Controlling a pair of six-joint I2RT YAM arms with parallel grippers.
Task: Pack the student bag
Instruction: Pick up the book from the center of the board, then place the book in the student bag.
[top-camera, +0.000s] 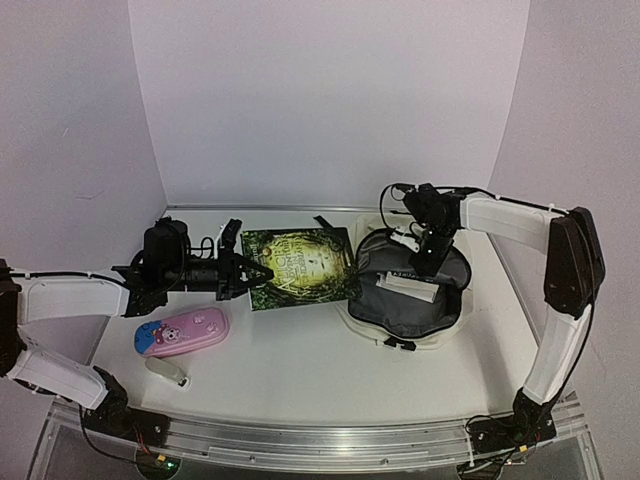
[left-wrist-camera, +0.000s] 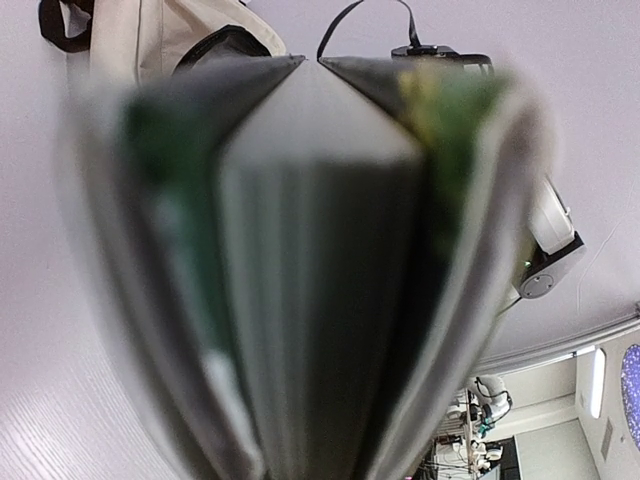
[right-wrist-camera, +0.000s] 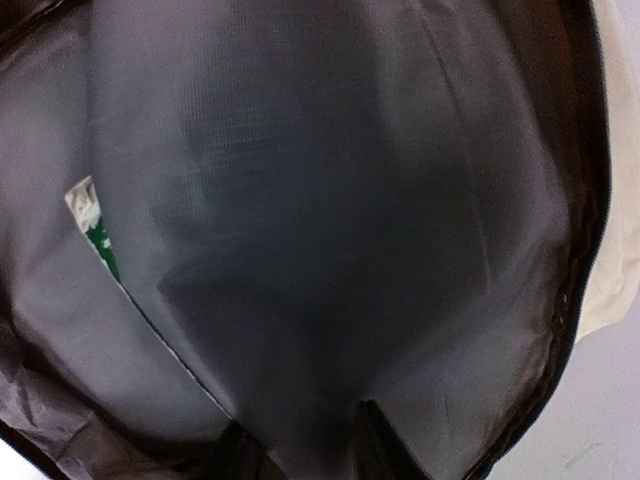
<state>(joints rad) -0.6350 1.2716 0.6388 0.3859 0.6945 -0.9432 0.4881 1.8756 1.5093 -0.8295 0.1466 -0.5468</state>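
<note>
Clamping the green book (top-camera: 300, 265) at its left edge with the left gripper (top-camera: 245, 268), pinched nearly closed on the fanned pages. Spreads over the table (top-camera: 300, 380) as far as the student bag (top-camera: 400, 312). Sits right of centre toward the back, unzipped, grey lining showing. Reaches into that mouth with the right gripper (top-camera: 432, 262); cannot tell how wide its fingertips (right-wrist-camera: 240, 450) stand, or whether holding anything.

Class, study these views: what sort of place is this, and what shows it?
Probably a robot test booth: plain white walls box in the table, the left arm and right arm are bolted to a metal rail, and the student bag lies beside a book.
</note>
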